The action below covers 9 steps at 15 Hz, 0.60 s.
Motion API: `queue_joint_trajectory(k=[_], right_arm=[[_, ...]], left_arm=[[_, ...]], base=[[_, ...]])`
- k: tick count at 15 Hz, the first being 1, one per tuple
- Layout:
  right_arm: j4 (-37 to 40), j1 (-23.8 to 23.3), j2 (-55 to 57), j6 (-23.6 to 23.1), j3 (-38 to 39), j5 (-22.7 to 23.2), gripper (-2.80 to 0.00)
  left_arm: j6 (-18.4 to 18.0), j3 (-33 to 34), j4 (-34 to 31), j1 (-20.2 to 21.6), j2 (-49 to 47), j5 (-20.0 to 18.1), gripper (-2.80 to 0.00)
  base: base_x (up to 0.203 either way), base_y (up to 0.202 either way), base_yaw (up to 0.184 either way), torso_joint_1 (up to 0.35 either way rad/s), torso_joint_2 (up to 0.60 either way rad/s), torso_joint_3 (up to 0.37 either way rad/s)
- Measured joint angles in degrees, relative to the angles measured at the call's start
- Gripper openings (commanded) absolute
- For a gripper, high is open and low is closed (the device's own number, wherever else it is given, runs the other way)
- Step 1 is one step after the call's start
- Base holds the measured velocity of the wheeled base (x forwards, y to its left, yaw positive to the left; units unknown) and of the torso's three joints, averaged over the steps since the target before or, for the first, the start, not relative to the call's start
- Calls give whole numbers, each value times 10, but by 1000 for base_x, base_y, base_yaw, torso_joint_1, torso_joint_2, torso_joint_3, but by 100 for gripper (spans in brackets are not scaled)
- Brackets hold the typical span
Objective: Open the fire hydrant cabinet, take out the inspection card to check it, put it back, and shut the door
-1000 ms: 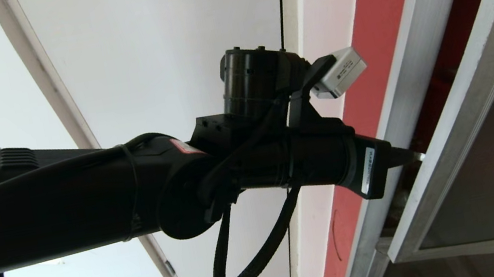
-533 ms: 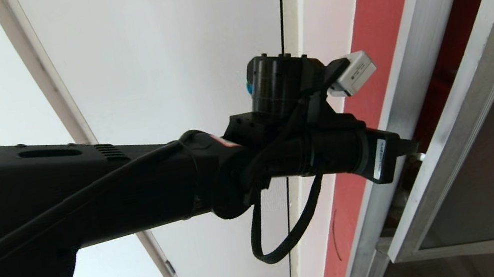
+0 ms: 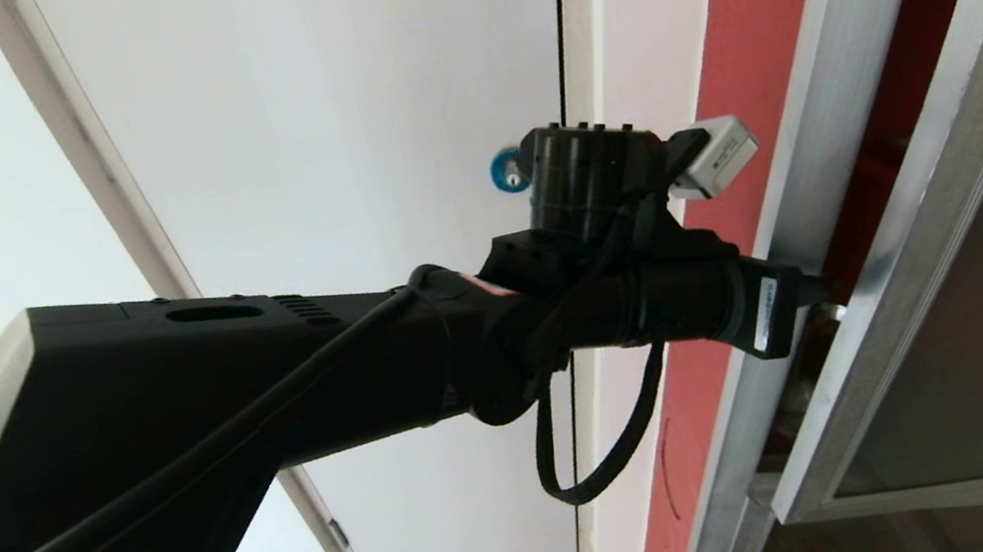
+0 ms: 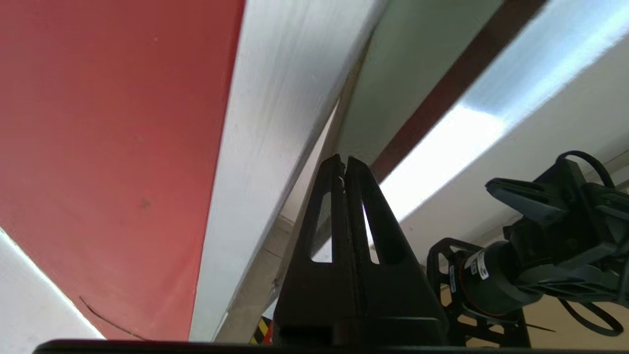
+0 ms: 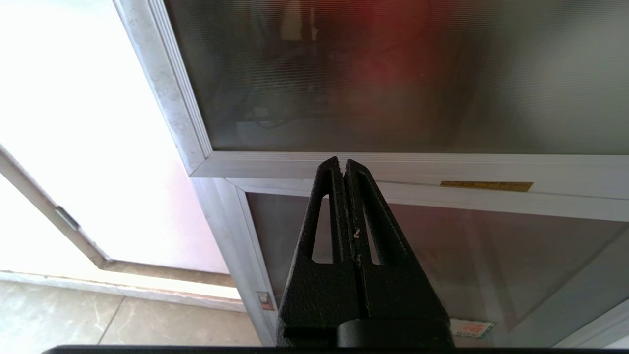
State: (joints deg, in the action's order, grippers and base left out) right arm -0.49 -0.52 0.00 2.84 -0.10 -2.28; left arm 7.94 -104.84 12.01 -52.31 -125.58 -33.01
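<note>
The fire hydrant cabinet's silver frame (image 3: 805, 130) runs beside a red wall strip, and its red interior (image 3: 915, 39) shows behind it. The door (image 3: 928, 169), tinted glass in an aluminium frame, stands ajar. My left gripper (image 3: 820, 289) is shut and empty, its tip poked into the gap between the frame and the door's edge. In the left wrist view the shut fingers (image 4: 345, 160) point up that gap, between the cabinet frame (image 4: 275, 123) and the door's edge (image 4: 496, 93). My right gripper (image 5: 342, 162) is shut, parked low facing the door's glass (image 5: 393, 73). The inspection card is hidden.
A white panel with a round blue lock (image 3: 512, 171) sits left of the red strip (image 3: 719, 74). Below the door is a dark glass panel with a red label (image 5: 471, 327) and a small red latch (image 5: 265, 301). The tiled floor (image 5: 98, 319) lies below. My parked right arm (image 4: 540, 265) shows beside the left gripper.
My left arm has stretched out to the right, pushing the shut gripper further into the gap by the door's edge. The wrist now uncovers the blue lock. The door has not visibly moved.
</note>
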Motion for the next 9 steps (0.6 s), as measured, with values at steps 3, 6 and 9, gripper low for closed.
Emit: queue_joint_trajectory(k=[3,6,9], right_arm=[[0,0,0,0,0,0,-280],[0,0,0,0,0,0,-280],[0,0,0,0,0,0,-280]], left_arm=[[-1,-13,0,-2,-13,0,-280],[-2,-18,-1,-4,-20,0,-280],[-2,-20,-1,-16,-22,0,-280]], base=[[0,0,0,0,0,0],[0,0,0,0,0,0],[0,0,0,0,0,0]])
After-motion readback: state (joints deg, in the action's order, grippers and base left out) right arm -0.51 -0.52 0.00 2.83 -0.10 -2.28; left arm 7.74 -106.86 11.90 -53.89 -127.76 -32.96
